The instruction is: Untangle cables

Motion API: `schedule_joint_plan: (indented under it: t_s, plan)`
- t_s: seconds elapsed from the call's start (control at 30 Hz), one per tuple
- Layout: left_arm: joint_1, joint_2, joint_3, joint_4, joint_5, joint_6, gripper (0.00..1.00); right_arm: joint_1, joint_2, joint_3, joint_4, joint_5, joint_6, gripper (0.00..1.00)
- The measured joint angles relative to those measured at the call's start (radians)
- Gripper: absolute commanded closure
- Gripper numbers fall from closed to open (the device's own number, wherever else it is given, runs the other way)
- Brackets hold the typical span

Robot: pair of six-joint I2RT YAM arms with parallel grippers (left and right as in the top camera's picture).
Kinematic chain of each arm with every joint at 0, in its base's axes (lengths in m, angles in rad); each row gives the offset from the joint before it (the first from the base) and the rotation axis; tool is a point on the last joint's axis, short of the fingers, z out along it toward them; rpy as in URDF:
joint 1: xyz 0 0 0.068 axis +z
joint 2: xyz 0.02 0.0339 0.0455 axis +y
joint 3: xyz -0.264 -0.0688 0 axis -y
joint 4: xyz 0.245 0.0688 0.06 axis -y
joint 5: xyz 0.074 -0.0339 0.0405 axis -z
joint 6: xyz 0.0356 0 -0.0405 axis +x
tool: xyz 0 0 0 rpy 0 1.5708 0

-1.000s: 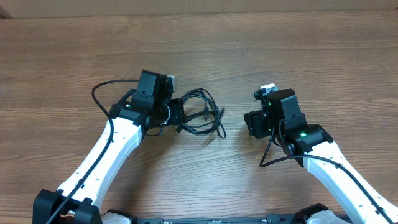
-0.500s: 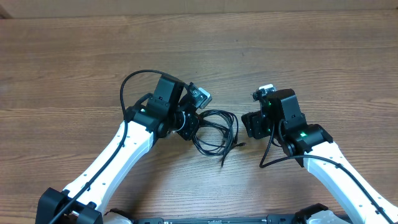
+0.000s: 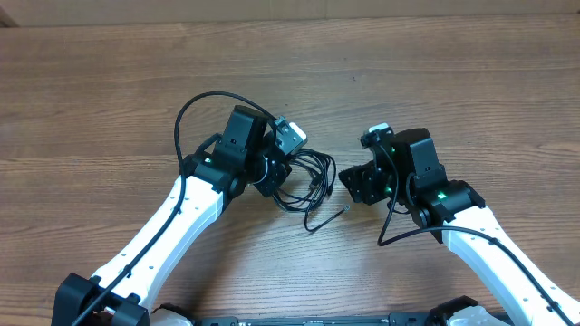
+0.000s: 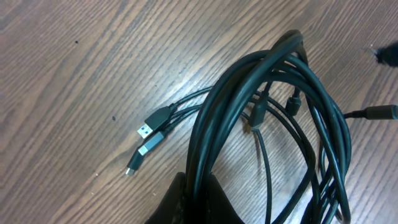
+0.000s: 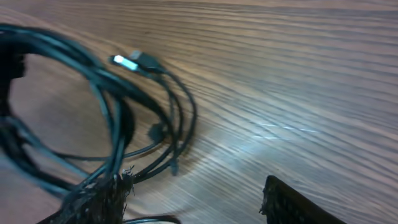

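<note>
Fingers (image 4: 171,208) of the left gripper (image 3: 270,177) are closed tight on the cables (image 4: 267,81), pinching several strands where the loops gather at the bottom of the left wrist view. The bundle is made of thin, glossy black cords wound into overlapping loops that cross one another. It hangs above the wooden table (image 3: 453,81) near the middle, between the two grippers, with its left side held in the left gripper.

Two USB plugs (image 4: 148,132) with silver tips are side by side at the left of the loops in the left wrist view, with a smaller plug (image 4: 130,169) just below them. Other small plug ends sit inside the loops. From overhead, one loose cable end (image 3: 328,217) trails out of the bundle towards the near side and curls right.

The right gripper (image 3: 355,186) sits just right of the bundle with its fingers (image 5: 292,205) spread wide and nothing gripped between them. In the blurred right wrist view, one finger is right beside the nearest loops; whether it touches them I cannot tell.
</note>
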Motion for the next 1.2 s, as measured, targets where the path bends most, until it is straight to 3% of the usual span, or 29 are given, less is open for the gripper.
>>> schedule_joint_plan:
  t_s: [0.67,1.2]
  plan:
    - [0.000,0.000,0.000,0.035,0.126,0.016,0.96,0.000,0.000,0.000,0.071,-0.060,0.003,0.31]
    - [0.000,0.000,0.000,-0.044,0.254,0.015,0.96,0.002,0.000,0.000,0.086,0.033,0.002,0.31]
